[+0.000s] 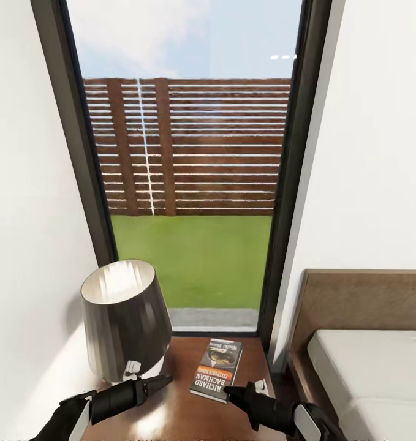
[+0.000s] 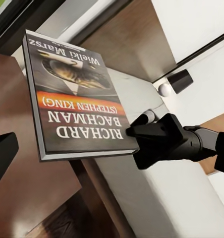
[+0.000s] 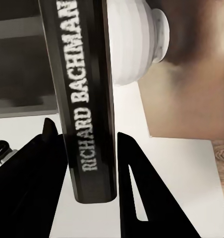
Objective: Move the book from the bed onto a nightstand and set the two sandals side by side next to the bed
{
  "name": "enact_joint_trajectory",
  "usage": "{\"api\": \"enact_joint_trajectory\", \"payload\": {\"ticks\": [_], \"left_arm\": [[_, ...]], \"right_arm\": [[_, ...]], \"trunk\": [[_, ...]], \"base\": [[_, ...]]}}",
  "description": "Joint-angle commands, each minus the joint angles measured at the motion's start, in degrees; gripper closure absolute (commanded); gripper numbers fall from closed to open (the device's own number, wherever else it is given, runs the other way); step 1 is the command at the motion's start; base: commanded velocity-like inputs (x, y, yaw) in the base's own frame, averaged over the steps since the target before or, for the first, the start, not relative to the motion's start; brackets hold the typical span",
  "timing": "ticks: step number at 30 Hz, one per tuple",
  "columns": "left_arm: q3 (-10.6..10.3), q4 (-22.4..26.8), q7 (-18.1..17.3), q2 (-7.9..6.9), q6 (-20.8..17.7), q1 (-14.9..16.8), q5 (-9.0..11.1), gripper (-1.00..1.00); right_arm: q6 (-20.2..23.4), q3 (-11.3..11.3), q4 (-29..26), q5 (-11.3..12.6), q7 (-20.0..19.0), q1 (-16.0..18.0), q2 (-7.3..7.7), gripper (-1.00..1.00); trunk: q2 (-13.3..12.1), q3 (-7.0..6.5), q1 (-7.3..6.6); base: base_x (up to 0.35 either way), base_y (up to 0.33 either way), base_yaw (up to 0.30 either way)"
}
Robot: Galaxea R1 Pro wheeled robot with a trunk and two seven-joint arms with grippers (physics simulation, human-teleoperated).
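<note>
The book [image 1: 217, 369], dark with an orange band and "Richard Bachman" lettering, is over the top of the brown nightstand [image 1: 183, 416], beside the lamp. My right gripper [image 1: 235, 392] is shut on its near corner. In the right wrist view the spine [image 3: 87, 99] sits between both fingers [image 3: 50, 163]. The left wrist view shows the book [image 2: 77, 94] with that gripper [image 2: 137, 131] at its edge, seemingly just above the wood [image 2: 23, 198]. My left gripper [image 1: 162, 383] hovers open by the lamp base, holding nothing. The sandals are out of view.
A dark-shaded lamp [image 1: 125, 315] with a white base takes up the nightstand's left half. The bed [image 1: 367, 373] with its brown headboard [image 1: 367, 300] lies at the right. A tall dark-framed window [image 1: 189, 184] stands behind, with white walls on both sides.
</note>
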State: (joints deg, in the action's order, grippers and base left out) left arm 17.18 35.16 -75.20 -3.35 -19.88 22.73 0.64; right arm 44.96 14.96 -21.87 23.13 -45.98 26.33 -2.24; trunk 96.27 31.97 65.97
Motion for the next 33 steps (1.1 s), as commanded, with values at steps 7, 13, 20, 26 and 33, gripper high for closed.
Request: {"api": "enact_joint_trajectory", "payload": {"ticks": [7, 13, 20, 26, 33], "left_arm": [[0.1, 0.0, -0.2, 0.01, -0.6, 0.0, 0.1, -1.00], [0.1, 0.0, -0.2, 0.01, -0.6, 0.0, 0.1, -1.00], [0.1, 0.0, -0.2, 0.01, -0.6, 0.0, 0.1, -1.00], [0.1, 0.0, -0.2, 0.01, -0.7, 0.0, 0.1, -1.00], [0.1, -0.1, -0.2, 0.01, -0.7, 0.0, 0.2, -1.00]], "right_arm": [[0.1, 0.3, 0.0, 0.2, -0.1, 0.0, -0.05, 1.00], [0.2, 0.4, 0.0, 0.2, -0.2, 0.0, -0.05, 1.00], [0.2, 0.3, 0.0, 0.4, -0.1, 0.0, -0.05, 1.00], [0.3, 0.3, 0.0, 0.3, 0.0, 0.0, -0.05, 1.00], [0.3, 0.2, 0.0, 0.3, 0.0, 0.0, -0.05, 1.00]], "trunk": [[2.9, 1.32, 1.54], [5.3, 2.40, 2.86], [8.1, 3.66, 4.39], [10.5, 4.73, 5.71], [13.3, 5.99, 7.25]], "base": [[0.000, 0.000, 0.000], [0.000, 0.000, 0.000], [0.000, 0.000, 0.000], [0.000, 0.000, 0.000], [0.000, 0.000, 0.000]]}}
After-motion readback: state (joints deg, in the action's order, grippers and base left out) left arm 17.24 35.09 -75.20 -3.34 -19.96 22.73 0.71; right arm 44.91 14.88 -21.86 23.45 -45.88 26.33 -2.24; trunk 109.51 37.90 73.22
